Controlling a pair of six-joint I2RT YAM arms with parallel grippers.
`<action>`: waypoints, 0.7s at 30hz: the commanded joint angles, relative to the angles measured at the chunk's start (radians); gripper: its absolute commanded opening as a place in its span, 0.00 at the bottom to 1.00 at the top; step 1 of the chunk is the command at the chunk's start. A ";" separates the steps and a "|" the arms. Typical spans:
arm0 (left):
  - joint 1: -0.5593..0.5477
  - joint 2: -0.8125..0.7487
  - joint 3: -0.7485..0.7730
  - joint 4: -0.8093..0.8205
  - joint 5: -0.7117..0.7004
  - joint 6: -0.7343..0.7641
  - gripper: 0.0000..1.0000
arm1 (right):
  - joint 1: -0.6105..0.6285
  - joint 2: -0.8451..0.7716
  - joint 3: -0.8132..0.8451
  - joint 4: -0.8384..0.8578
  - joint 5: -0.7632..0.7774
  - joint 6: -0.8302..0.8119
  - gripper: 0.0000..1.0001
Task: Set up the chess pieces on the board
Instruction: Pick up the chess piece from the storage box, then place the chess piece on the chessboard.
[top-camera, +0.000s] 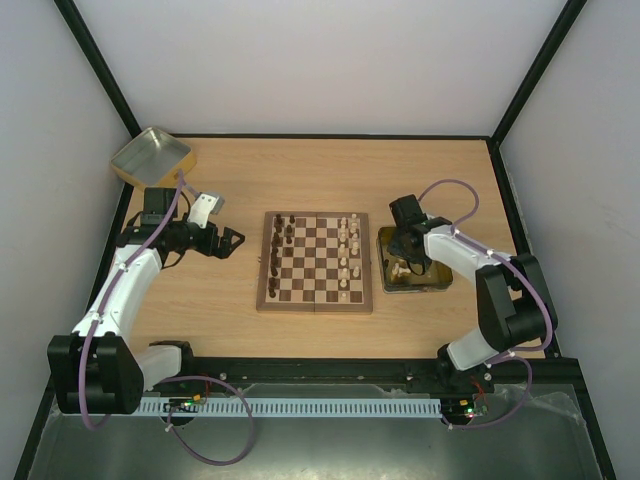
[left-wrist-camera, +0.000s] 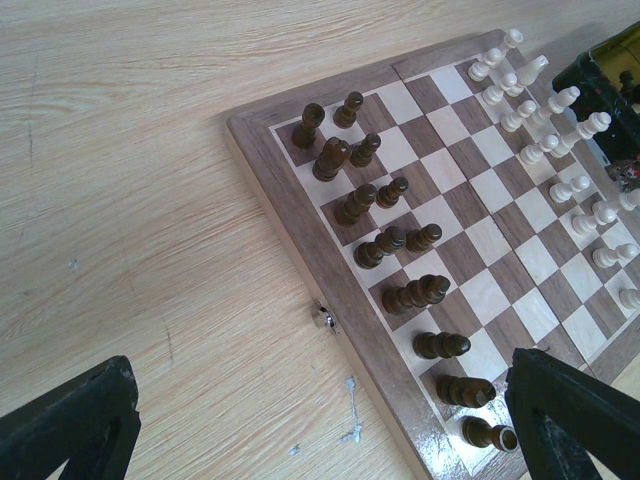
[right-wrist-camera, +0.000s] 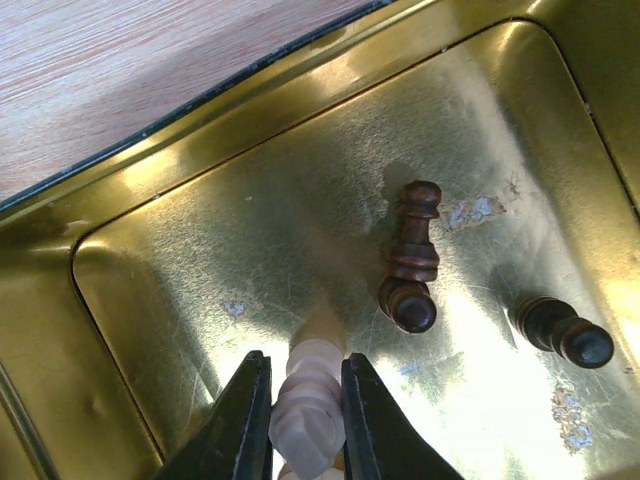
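Since the board (top-camera: 316, 307) likely needs it, the right gripper (right-wrist-camera: 306, 365) pinches a cream chess piece (right-wrist-camera: 308, 415) in the gold tray (right-wrist-camera: 180, 230), while the left gripper (top-camera: 236, 242) hangs spread wide.

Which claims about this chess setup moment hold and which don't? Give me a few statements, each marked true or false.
1. The right tool is clamped on a cream chess piece. True.
2. The left tool holds a dark piece. False: its fingers stand open with nothing between them, over the table beside the board.
3. The gold tray under the right tool contains cream pieces only. False: one dark piece and a second dark piece are in it too.
4. On the board, the dark row lines the side nearer the left arm, and the cream row the side nearer the right arm. True.
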 joint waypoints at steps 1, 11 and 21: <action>-0.006 0.005 -0.010 -0.009 0.008 0.013 0.99 | -0.005 0.005 -0.007 0.000 0.033 -0.007 0.11; -0.007 0.004 -0.007 -0.009 0.007 0.013 0.99 | 0.003 -0.079 0.027 -0.055 0.065 -0.009 0.08; -0.007 -0.001 -0.009 -0.009 0.004 0.011 0.99 | 0.173 -0.150 0.120 -0.165 0.124 0.043 0.08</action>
